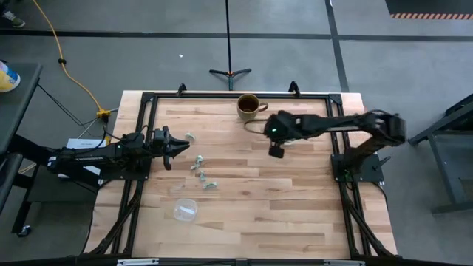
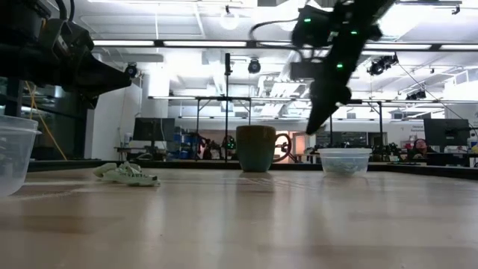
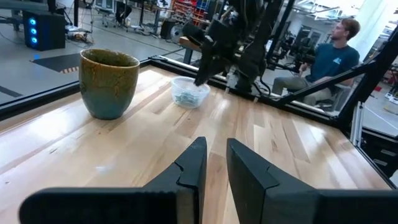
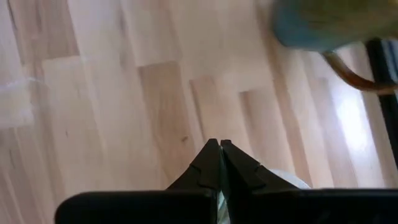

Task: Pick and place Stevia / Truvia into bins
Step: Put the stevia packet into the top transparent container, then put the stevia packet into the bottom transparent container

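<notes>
Several pale green and white Stevia packets (image 1: 199,168) lie flat and scattered left of the table's middle, seen low as a small heap (image 2: 127,174). One clear bin (image 1: 185,210) stands toward the near edge. The other bin (image 3: 189,93) (image 2: 345,161), with packets inside, stands near the mug. My right gripper (image 1: 277,151) (image 4: 219,146) hangs shut, pointing down, just beside that bin on its near-left side. My left gripper (image 1: 174,144) (image 3: 214,149) hovers open at the left, close to the scattered packets. My right gripper shows a thin pale sliver (image 4: 219,200) between its shut fingers, far back from the tips, which I take for a packet. Nothing sticks out past the fingertips. The fingers point down from above, and the sliver is clear of the table.
A brown-green mug (image 1: 250,106) (image 3: 109,81) stands near the far edge, close to the filled bin. A black frame runs around the wooden table (image 1: 295,214). Bare wood lies across the near right part. A seated person (image 3: 333,59) is beyond the table.
</notes>
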`<action>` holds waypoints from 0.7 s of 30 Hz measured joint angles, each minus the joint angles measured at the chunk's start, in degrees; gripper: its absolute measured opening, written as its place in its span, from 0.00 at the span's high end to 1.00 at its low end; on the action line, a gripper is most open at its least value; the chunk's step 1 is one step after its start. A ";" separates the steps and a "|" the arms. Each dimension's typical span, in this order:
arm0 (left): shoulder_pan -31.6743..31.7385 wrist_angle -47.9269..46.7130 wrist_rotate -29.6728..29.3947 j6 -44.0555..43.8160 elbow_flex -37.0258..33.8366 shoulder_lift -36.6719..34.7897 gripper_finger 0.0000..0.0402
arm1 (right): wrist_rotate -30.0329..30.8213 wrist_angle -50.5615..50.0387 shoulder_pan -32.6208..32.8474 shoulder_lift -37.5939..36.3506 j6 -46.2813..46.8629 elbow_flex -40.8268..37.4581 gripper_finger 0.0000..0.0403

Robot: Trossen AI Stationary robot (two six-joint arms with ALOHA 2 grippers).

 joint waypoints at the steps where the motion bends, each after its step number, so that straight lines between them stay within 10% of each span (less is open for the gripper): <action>1: 0.00 0.02 -0.08 0.00 0.00 0.02 0.75 | -0.43 1.17 -0.89 -2.04 -0.33 -2.07 1.00; 10: 0.00 0.08 -0.73 0.00 0.00 0.01 0.75 | -6.13 13.39 -9.25 -11.51 -1.91 -16.27 0.97; 21: 0.00 0.11 -0.77 0.00 0.00 0.01 0.75 | -21.76 23.63 -11.57 -16.14 -3.83 -17.33 0.60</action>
